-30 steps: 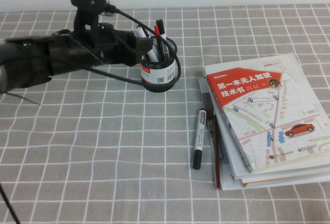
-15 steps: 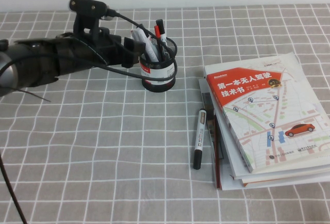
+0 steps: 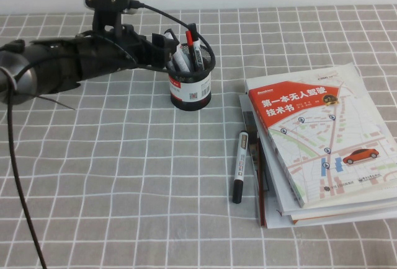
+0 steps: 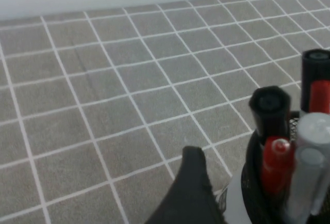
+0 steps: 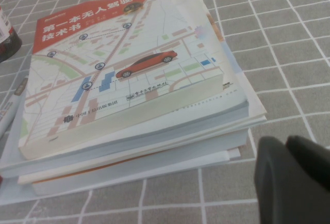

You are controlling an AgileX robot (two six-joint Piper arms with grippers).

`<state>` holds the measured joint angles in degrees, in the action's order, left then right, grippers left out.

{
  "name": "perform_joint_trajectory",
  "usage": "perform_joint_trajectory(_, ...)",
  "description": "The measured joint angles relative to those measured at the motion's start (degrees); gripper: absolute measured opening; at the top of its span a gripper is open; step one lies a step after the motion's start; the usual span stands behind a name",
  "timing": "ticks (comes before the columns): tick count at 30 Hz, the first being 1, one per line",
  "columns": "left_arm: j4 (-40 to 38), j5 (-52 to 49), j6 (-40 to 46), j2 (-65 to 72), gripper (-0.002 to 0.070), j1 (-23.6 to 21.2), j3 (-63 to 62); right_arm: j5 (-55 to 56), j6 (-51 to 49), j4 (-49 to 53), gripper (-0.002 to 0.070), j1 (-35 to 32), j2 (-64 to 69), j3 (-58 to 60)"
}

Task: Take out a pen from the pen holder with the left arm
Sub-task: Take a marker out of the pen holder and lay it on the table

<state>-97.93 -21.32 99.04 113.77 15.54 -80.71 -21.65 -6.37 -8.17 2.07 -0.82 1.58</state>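
A black mesh pen holder [image 3: 191, 88] with a white-and-red label stands at the back of the table, with several markers [image 3: 193, 47] upright in it. My left gripper [image 3: 172, 46] reaches in from the left at the holder's rim, open and holding nothing. In the left wrist view one dark finger [image 4: 190, 188] stands just outside the holder wall [image 4: 252, 180], beside a red marker [image 4: 276, 164] and a black cap [image 4: 270, 109]; the other finger is out of frame. My right gripper [image 5: 295, 175] is shut, low beside the book stack [image 5: 129, 79].
A black-and-white marker [image 3: 239, 166] lies loose on the checked cloth, just left of the stack of books [image 3: 316, 136] at the right. A black cable [image 3: 15, 176] hangs from the left arm down the left side.
The left gripper's jaws have spread wider at the holder's rim, and the arm has shifted slightly toward the back. The holder and pens stay in place.
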Motion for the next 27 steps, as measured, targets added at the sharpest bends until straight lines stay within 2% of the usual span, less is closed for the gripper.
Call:
perform_joint_trajectory(2, 0.0, 0.0, -1.92, 0.77, 0.051, 0.0, -0.45, 0.0, 0.0, 0.0, -0.0013, 0.0, 0.0, 0.0)
perform_joint_trajectory(5, 0.0, 0.0, -3.48, 1.34, 0.0429, 0.0, -0.69, 0.0, 0.0, 0.0, -0.0013, 0.0, 0.0, 0.0)
perform_joint_trajectory(10, 0.0, -1.52, -4.22, 1.34, 0.0197, 0.0, -0.82, 0.0, 0.0, 0.0, -0.0013, 0.0, 0.0, 0.0)
perform_joint_trajectory(13, 0.0, -3.85, -4.35, 1.34, 0.0102, 0.0, -0.82, 0.0, 0.0, 0.0, -0.0013, 0.0, 0.0, 0.0)
perform_joint_trajectory(27, 0.0, -8.4, -4.57, 1.34, 0.0095, 0.09, -4.27, 0.0, 0.0, 0.0, -0.0013, 0.0, 0.0, 0.0)
